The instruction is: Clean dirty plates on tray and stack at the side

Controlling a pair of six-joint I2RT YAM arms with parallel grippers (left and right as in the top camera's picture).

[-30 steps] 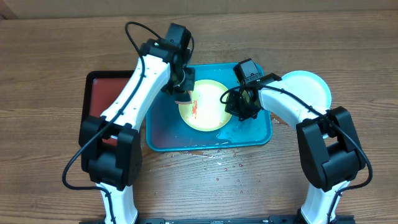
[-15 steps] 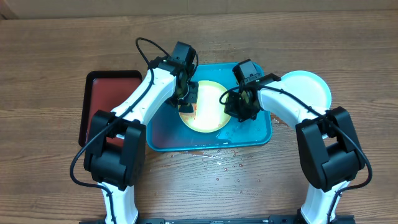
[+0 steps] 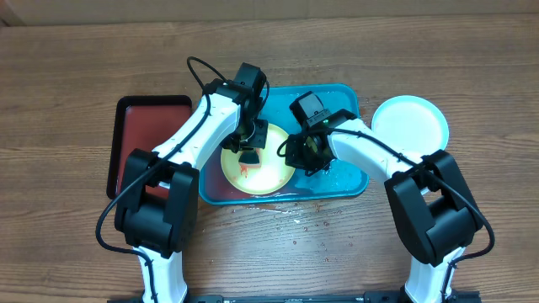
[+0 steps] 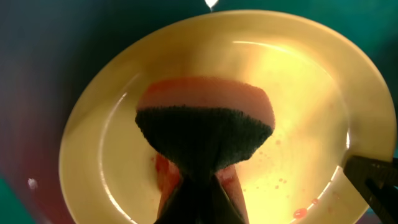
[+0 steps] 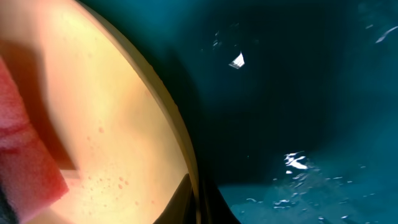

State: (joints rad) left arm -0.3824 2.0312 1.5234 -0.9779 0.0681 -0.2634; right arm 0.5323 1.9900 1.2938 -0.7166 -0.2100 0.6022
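The yellow-green plate [image 3: 261, 172] lies at the front left of the blue tray [image 3: 347, 101], close to its front rim. My left gripper [image 3: 250, 145] is shut on a pink sponge with a dark scouring side [image 4: 205, 124] and presses it on the plate [image 4: 298, 93], where red smears [image 4: 163, 175] show. My right gripper [image 3: 305, 154] is shut on the plate's right rim [image 5: 186, 155], its fingers on either side of it. The light teal plate [image 3: 410, 124] lies on the table right of the tray. The pinkish-white plate is out of view.
A dark red black-rimmed tray [image 3: 139, 139] lies left of the blue tray, partly under my left arm. The blue tray's floor is wet [image 5: 298, 168]. Water drops [image 3: 296, 215] spot the table in front of the tray.
The yellow-green plate has slid from the tray's middle to its front left, my right gripper moving with it. My left gripper has moved forward with the sponge over the plate.
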